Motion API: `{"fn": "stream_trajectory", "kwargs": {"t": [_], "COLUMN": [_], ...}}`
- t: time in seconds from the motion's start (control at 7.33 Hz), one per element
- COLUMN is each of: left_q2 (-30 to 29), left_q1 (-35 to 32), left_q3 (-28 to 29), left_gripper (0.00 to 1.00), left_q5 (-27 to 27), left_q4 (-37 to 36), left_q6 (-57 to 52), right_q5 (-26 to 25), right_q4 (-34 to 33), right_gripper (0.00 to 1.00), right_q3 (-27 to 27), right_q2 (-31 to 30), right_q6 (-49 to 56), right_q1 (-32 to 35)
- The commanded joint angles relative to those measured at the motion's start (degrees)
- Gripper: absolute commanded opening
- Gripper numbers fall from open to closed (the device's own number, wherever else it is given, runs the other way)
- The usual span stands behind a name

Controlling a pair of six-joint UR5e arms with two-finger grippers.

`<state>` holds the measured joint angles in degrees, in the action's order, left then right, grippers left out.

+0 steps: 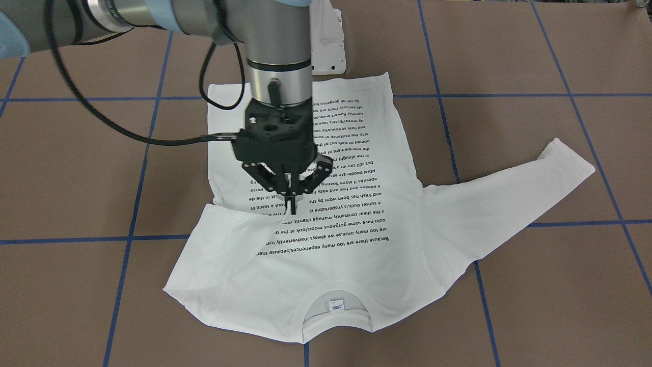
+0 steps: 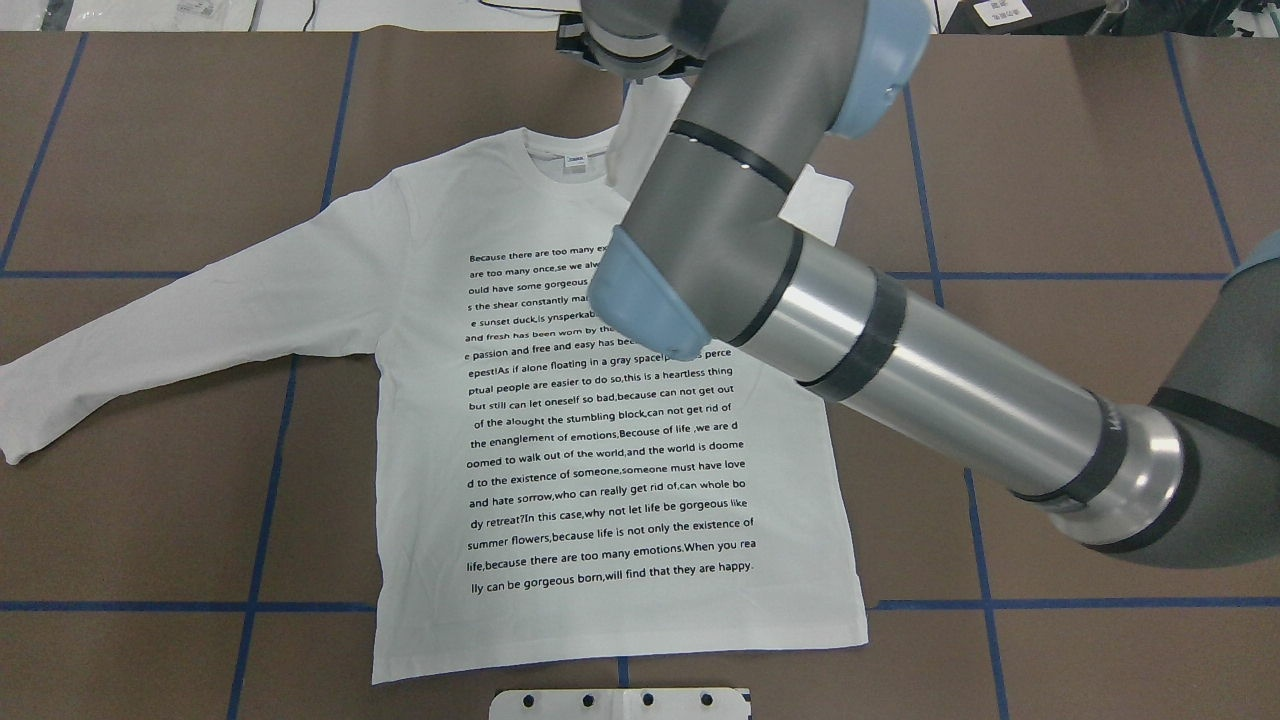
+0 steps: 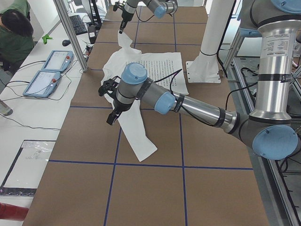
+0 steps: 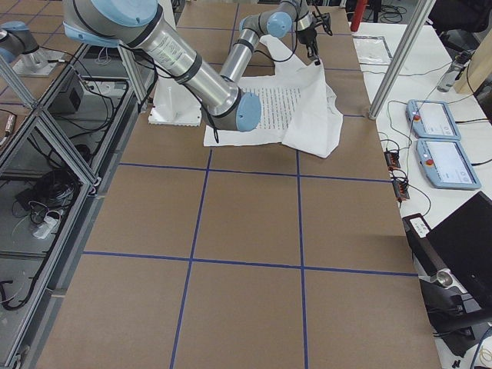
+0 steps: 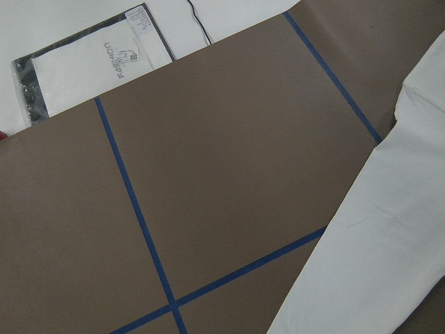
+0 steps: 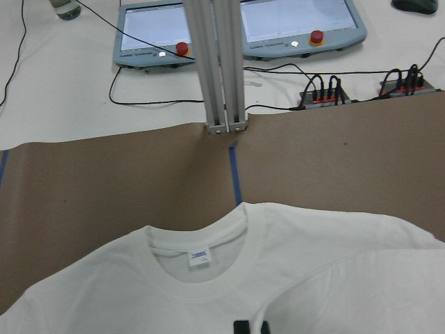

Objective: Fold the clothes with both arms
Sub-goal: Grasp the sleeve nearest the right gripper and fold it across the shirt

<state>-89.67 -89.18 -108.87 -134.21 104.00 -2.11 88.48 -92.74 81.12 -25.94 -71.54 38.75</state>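
Note:
The white long-sleeved shirt (image 1: 356,214) lies flat on the brown table, its printed text up and its collar label (image 1: 336,304) toward the operators' side. My right gripper (image 1: 290,201) is shut on the cuff of one sleeve, held over the middle of the torso, so that sleeve lies folded across the chest. In the overhead view the right arm (image 2: 900,360) hides that gripper. The other sleeve (image 2: 180,330) lies spread out sideways. My left gripper (image 3: 112,117) hovers over that sleeve in the exterior left view only; I cannot tell whether it is open or shut.
A white pedestal base (image 1: 328,46) stands at the shirt's hem. Beyond the collar are an aluminium post (image 6: 222,69), two control pendants (image 6: 156,35) and cables. A bagged package (image 5: 90,62) lies off the mat. A person (image 3: 14,33) sits at the side.

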Motion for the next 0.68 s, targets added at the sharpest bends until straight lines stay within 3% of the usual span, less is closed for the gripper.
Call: {"fn": "stream_trajectory", "kwargs": {"t": [0.0,0.14,0.41,0.55], "left_q2": [0.0,0.0,0.0,0.0], "left_q1": [0.1,0.1,0.1,0.1], "left_q3": [0.3,0.3,0.4,0.4], "left_gripper": [1.00,1.00,1.00,1.00], "left_q5": [0.0,0.0,0.0,0.0], "left_q4": [0.0,0.0,0.0,0.0], "left_q6": [0.0,0.1,0.1,0.1], "right_q5": [-8.9,-14.1,-14.7,-14.7], "right_q4": [8.6,9.6,10.2,12.9], "right_gripper": [0.00,0.00,0.00,0.75], "right_q3": [-16.9,-18.6,-20.6,-22.0], "right_q2": [8.5,8.4,8.7,8.7], "right_q6": [-5.9,-6.1,-6.3,-6.8], "right_q1": [-8.4,-12.3,-14.3,-14.7]}}
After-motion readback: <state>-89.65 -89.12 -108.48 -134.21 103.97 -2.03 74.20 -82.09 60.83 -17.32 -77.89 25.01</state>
